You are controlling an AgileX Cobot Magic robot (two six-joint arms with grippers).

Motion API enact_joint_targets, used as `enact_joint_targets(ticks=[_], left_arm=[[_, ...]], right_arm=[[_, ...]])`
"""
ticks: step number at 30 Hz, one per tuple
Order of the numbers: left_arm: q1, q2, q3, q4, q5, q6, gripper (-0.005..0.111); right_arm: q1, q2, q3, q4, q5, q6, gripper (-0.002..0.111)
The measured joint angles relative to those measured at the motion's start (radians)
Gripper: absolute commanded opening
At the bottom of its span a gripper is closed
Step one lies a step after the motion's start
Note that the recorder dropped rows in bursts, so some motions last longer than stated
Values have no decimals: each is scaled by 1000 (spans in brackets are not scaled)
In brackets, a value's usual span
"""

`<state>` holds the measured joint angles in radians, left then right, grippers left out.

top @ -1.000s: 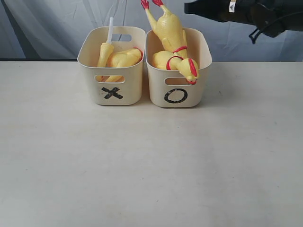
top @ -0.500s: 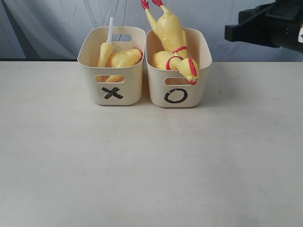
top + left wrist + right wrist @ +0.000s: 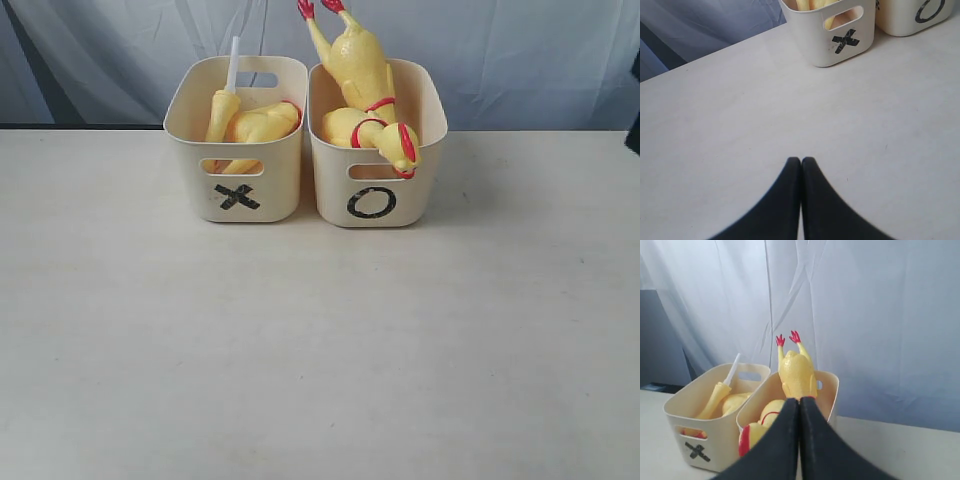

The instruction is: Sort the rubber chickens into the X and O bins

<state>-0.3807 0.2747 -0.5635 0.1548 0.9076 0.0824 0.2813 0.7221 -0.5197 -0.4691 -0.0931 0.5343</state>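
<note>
The X bin and the O bin stand side by side at the back of the table. In the X bin lie a yellow neck piece with a white tube and a yellow body piece. Two whole rubber chickens sit in the O bin: one stands with its red feet up, the other hangs its head over the front rim. My right gripper is shut and empty, off to the right of the bins and facing them. My left gripper is shut and empty above bare table, well short of the X bin.
A pale curtain hangs behind the table. Only a dark sliver of my right arm shows at the exterior view's right edge.
My right arm has drawn back from above the O bin to the right, almost out of the exterior view. The chickens and bins have not moved.
</note>
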Motion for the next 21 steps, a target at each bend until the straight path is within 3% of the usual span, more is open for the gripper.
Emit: enact_joint_targets(ticks=[14, 21], left_arm=[[4, -19, 0, 0, -2, 1, 0], [100, -106, 0, 0, -2, 4, 0]], right_arm=[[0, -73, 0, 7, 2, 0, 0], [0, -155, 0, 7, 6, 2, 0]])
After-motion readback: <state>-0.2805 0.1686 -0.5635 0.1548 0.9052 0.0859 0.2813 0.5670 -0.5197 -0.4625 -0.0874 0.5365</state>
